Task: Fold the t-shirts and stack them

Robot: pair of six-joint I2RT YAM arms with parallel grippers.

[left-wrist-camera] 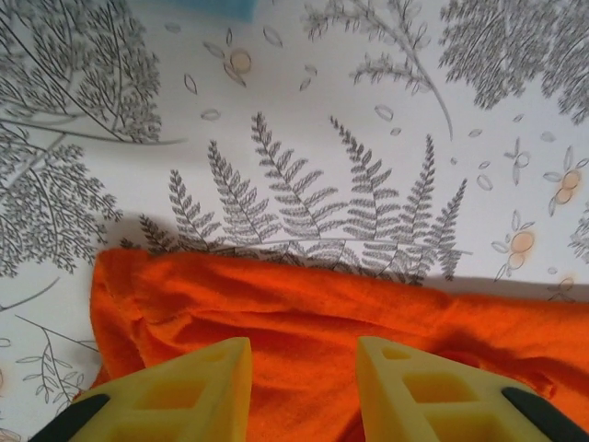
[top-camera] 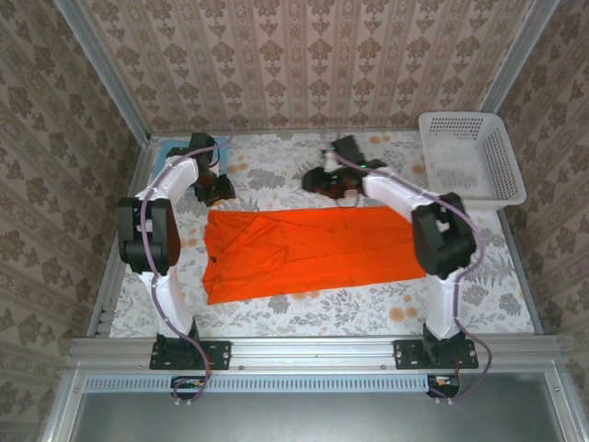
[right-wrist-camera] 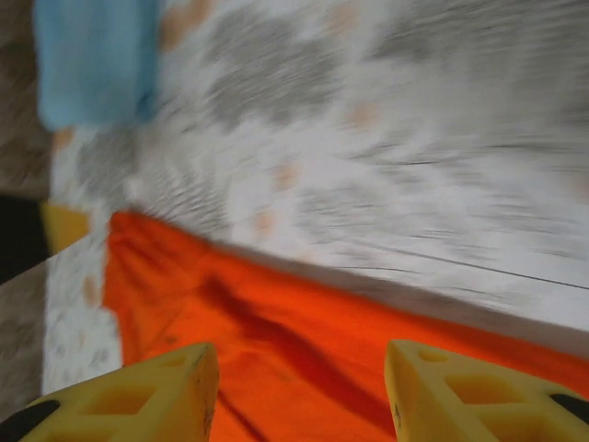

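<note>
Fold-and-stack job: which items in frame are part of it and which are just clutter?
Job items:
- orange t-shirt, spread out mid-table
- blue t-shirt, at the far left corner

Lying about:
- white basket, far right corner, apart from both shirts
- floral tablecloth, just the work surface

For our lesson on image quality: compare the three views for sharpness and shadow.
Right wrist: heavily blurred, the tablecloth pattern smeared into streaks, the orange t-shirt and blue t-shirt soft-edged. Left wrist: sharp, the fern print crisp, a grey shadow beside the orange t-shirt's far edge. Top external: sharp except for the motion-blurred right arm, and evenly lit, with no glare.
</note>
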